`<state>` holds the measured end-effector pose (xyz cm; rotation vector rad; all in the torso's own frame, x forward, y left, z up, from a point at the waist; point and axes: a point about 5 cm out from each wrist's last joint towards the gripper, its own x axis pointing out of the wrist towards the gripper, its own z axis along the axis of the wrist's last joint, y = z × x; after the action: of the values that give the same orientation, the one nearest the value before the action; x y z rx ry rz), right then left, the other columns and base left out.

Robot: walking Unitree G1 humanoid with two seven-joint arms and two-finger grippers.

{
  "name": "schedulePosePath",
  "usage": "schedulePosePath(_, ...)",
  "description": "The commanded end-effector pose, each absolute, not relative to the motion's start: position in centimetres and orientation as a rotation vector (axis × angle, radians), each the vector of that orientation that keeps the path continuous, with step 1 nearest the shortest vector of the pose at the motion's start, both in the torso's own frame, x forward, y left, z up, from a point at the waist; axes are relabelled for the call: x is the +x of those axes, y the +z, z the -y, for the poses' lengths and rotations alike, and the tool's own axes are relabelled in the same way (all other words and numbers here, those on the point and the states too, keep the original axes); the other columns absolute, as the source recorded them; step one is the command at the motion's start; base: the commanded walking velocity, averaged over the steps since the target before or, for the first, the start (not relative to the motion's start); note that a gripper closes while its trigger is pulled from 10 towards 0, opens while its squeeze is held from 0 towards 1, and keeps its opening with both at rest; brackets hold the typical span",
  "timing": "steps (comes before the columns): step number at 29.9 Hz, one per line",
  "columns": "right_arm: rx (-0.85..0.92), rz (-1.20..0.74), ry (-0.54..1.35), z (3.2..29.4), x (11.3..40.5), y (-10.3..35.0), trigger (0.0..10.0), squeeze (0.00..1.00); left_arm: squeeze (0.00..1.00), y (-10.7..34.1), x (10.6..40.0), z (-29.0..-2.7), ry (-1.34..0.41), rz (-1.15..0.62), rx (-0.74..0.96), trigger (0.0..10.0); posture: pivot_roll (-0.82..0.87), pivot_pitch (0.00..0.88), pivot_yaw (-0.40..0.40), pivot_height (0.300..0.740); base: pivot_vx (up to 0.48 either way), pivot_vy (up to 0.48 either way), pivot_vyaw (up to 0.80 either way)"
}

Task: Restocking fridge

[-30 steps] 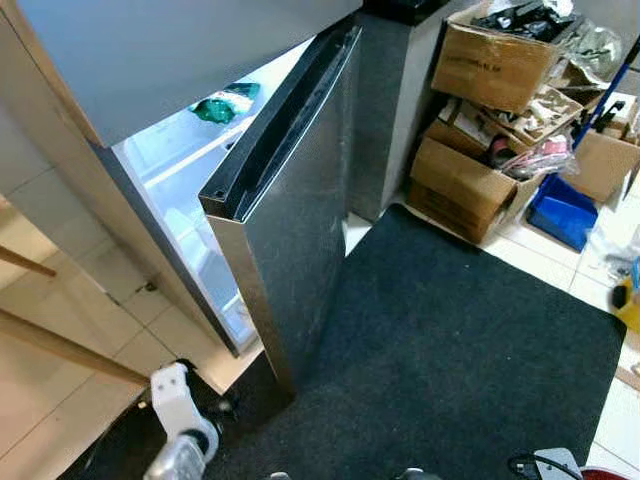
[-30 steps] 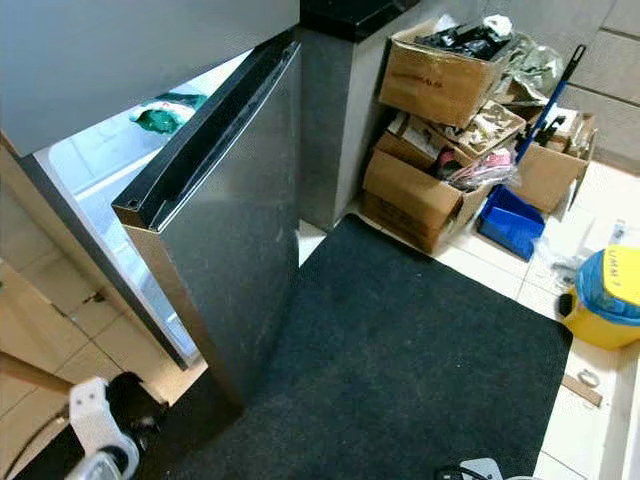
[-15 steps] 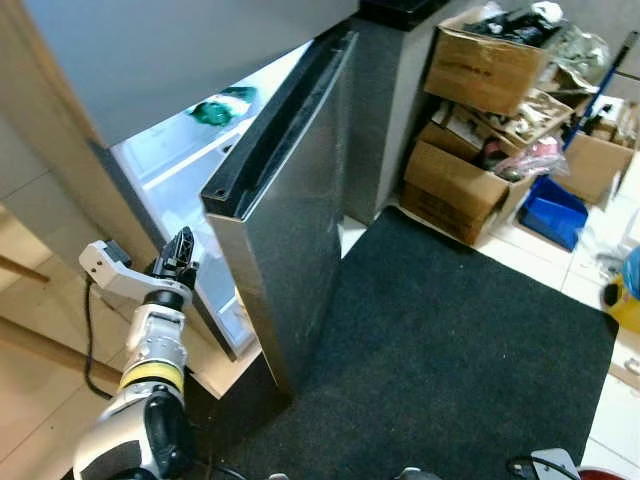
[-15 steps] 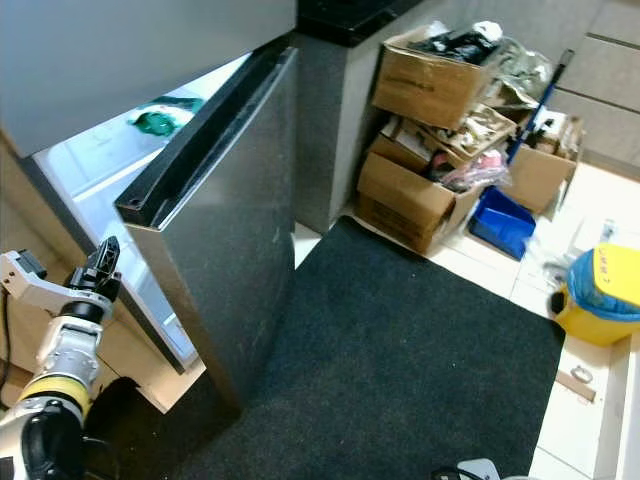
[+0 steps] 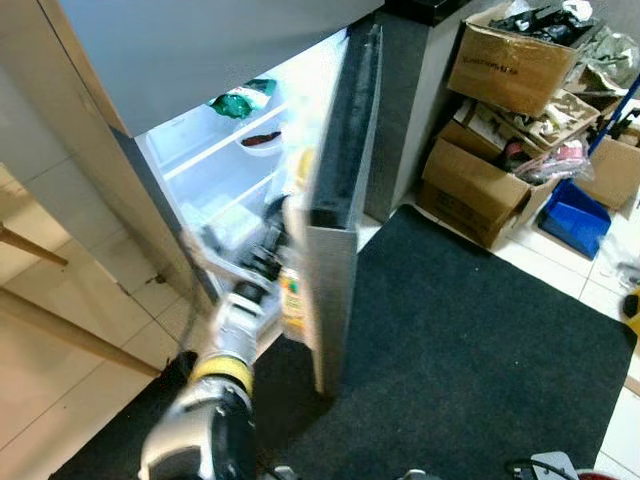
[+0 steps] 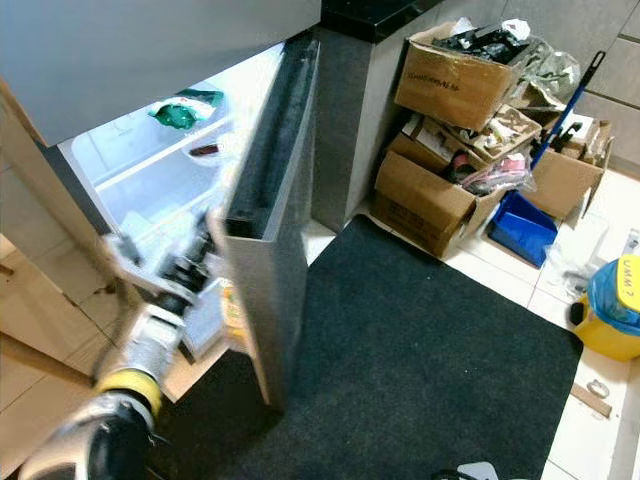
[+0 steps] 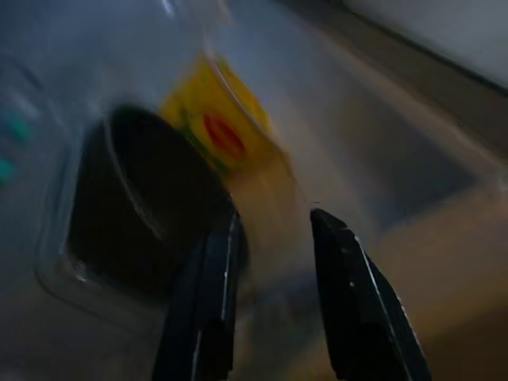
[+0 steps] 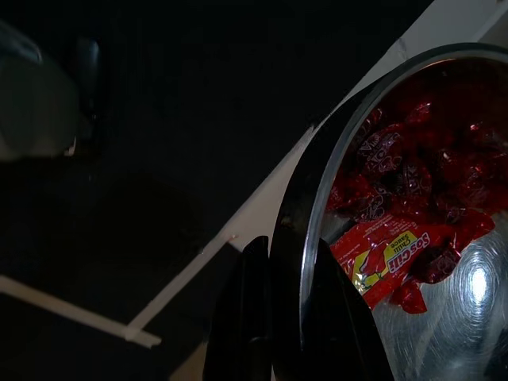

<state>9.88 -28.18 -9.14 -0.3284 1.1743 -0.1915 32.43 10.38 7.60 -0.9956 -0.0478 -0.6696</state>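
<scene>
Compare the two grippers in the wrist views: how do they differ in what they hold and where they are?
The left gripper has its fingers apart with nothing clamped; the right gripper is shut on the rim of a metal bowl of red chilli sauce sachets. The left gripper reaches into the lit fridge beside the door, blurred with motion; the right gripper sits in the dark over the black mat. Both have two long black fingers.

Cardboard boxes (image 5: 470,190), blue bin (image 5: 575,212), probably yellow bucket (image 6: 612,310).

Left arm (image 5: 215,400): silver shell, yellow band, black joints, blurred. Left claw (image 7: 270,238): two long black fingers.
</scene>
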Motion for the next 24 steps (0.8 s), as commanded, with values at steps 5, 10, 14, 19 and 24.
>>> schedulePosePath(5,-0.335,-1.191,-0.205,28.3,9.3,-9.2,10.0,0.00,0.00,6.3,28.3,-4.2,-1.095,-0.131,-1.020,10.0,-0.05,0.127,0.003,0.740,0.000,0.000,0.00)
schedulePosePath(10,-0.337,-1.191,-0.205,28.4,9.3,-9.2,10.0,0.00,0.00,4.3,27.4,-5.6,-1.062,-0.212,-0.980,10.0,-0.05,0.124,0.003,0.740,0.000,0.000,0.00)
schedulePosePath(14,-0.337,-1.189,-0.204,28.3,9.4,-9.2,10.0,0.00,0.00,2.6,26.9,-7.9,-0.939,-0.270,-0.946,10.0,-0.03,0.122,0.007,0.740,0.000,0.000,0.00)
schedulePosePath(19,-0.323,-1.167,-0.195,27.8,9.9,-9.2,10.0,0.00,0.00,-2.8,23.8,-13.3,-0.582,-0.493,-0.717,10.0,-0.03,0.117,0.007,0.740,0.000,0.000,0.00)
schedulePosePath(24,-0.288,-1.104,-0.184,27.4,11.1,-9.0,10.0,0.00,0.00,-6.9,19.1,-18.5,-0.185,-0.727,-0.444,10.0,-0.03,0.113,0.005,0.740,0.000,0.000,0.00)
